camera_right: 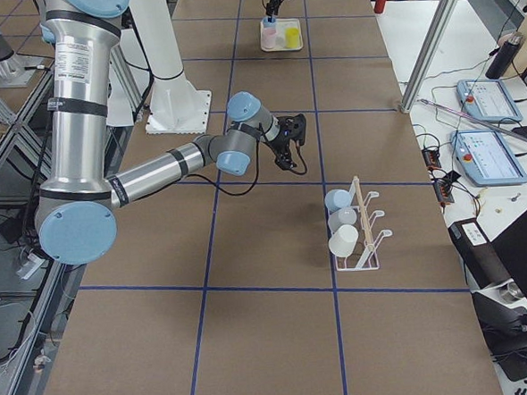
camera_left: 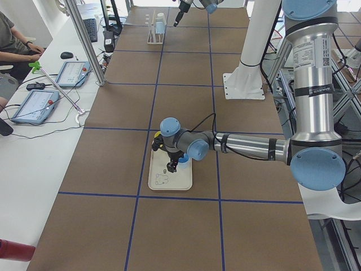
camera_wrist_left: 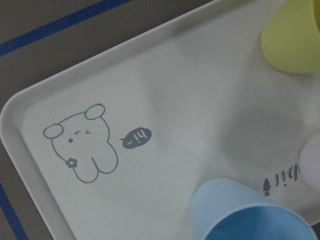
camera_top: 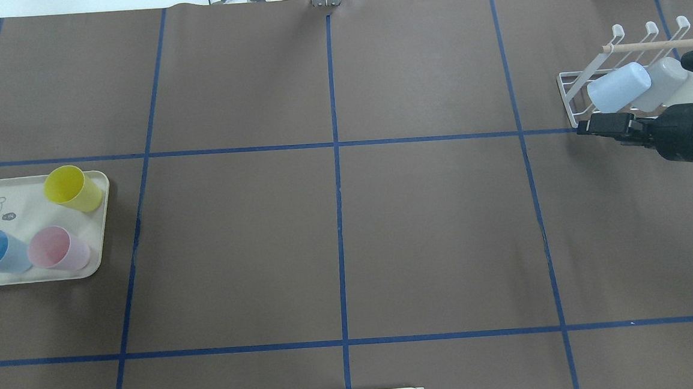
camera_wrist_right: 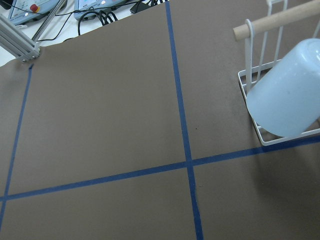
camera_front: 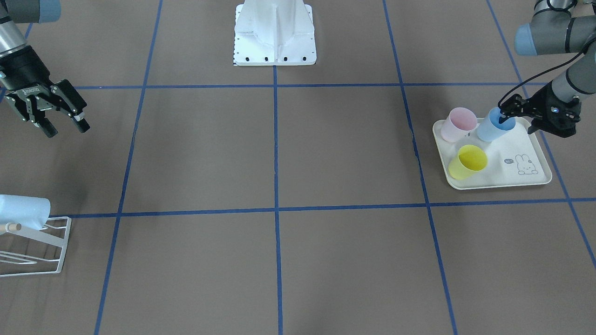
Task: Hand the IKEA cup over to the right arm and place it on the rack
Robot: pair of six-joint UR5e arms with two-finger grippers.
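Three cups (camera_right: pixel 341 219) on the rack (camera_right: pixel 362 220) show only exterior right

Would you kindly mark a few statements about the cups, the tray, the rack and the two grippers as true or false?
1. The tray holds a pink cup, a blue cup and a yellow cup. True.
2. The right gripper holds a cup. False: its fingers are apart and empty.
3. The left gripper is at the yellow cup. False: it is at the blue cup's rim.
4. The rack carries cups. True.
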